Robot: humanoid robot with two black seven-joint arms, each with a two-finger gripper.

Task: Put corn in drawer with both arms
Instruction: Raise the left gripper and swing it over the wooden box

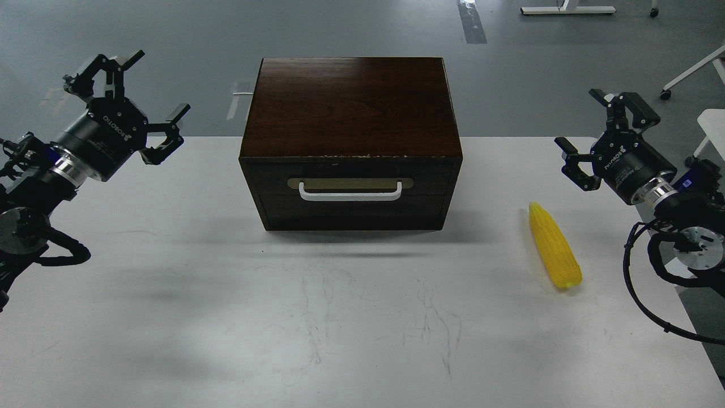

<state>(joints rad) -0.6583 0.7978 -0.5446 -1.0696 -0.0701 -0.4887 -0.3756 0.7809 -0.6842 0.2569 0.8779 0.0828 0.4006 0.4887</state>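
A bright yellow corn (554, 246) lies on the white table to the right of the dark brown wooden box (351, 107), its pointed tip facing away from me. The drawer (351, 181) in the box's front is closed, with a brass plate and a white bar handle (350, 194). My left gripper (131, 99) hovers open at the far left, level with the box's top. Over the table's right edge my right gripper (601, 136) is held open, above and to the right of the corn. Both grippers are empty.
The white table (226, 317) stretches from the box toward me, its right edge close to the right arm. Behind it is grey floor with white furniture legs (688, 73) at the far right.
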